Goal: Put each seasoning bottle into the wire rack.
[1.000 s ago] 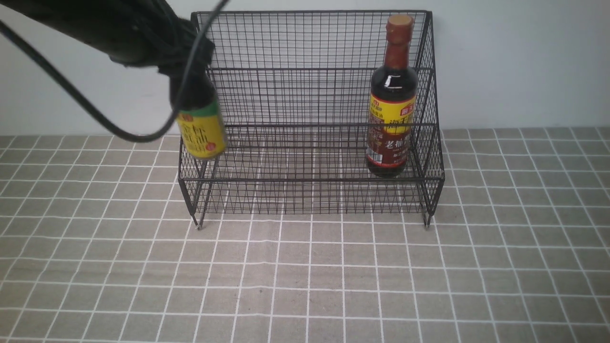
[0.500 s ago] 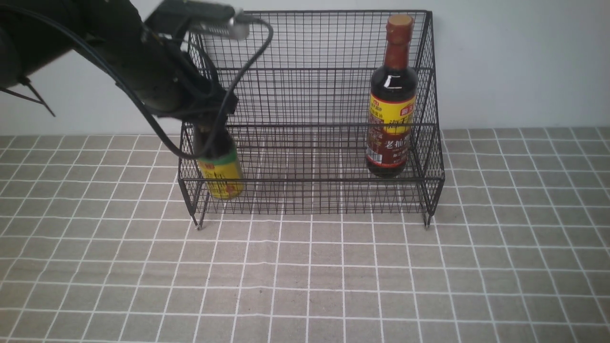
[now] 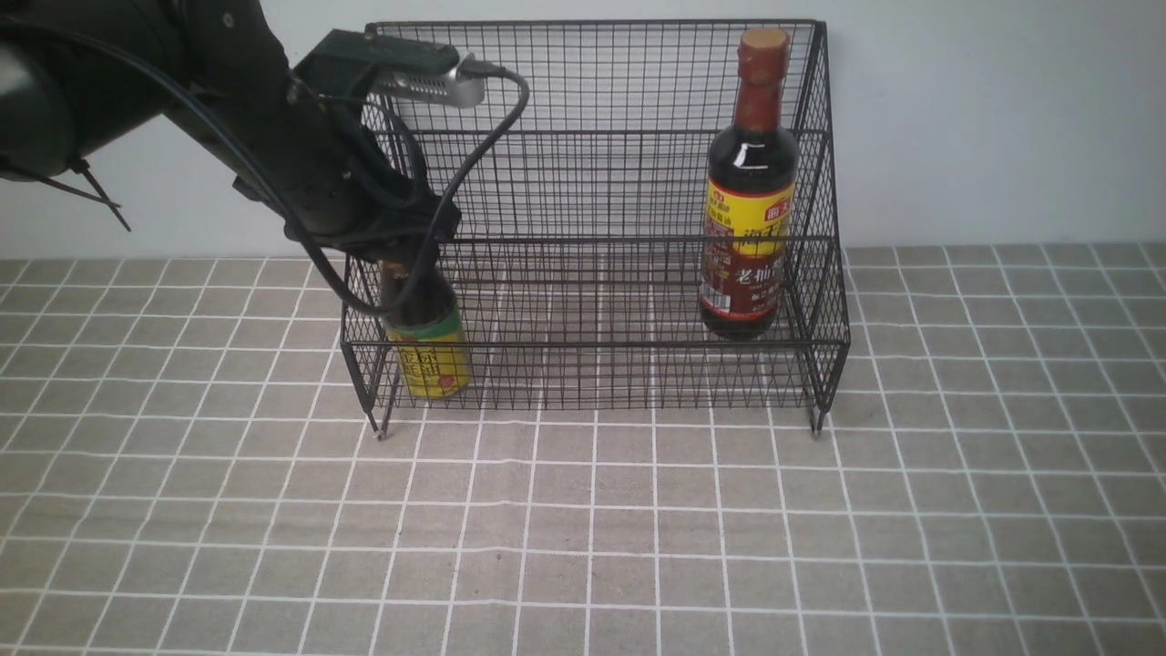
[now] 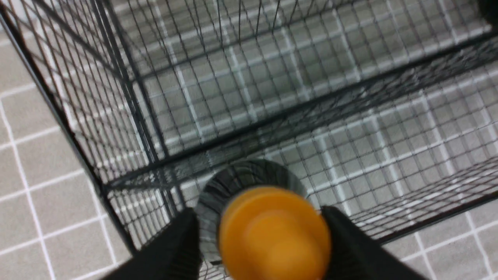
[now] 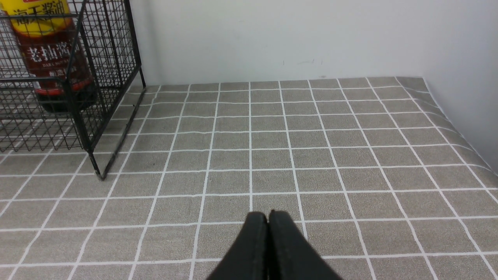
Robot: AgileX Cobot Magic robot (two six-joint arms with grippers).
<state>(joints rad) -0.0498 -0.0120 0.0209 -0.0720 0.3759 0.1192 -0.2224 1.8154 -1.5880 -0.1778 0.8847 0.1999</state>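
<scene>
The wire rack stands at the back edge of the bench, a little left of its middle, close against the wall. The tall bottle stands upright inside the rack's upper back tier at its right end. The short bottle stands in the lower front tier at the left end, near the rack's front left corner. The left gripper is over the short bottle, one finger on each side of its cap. The right gripper sits low over the bench's right part, well apart from the rack.
</scene>
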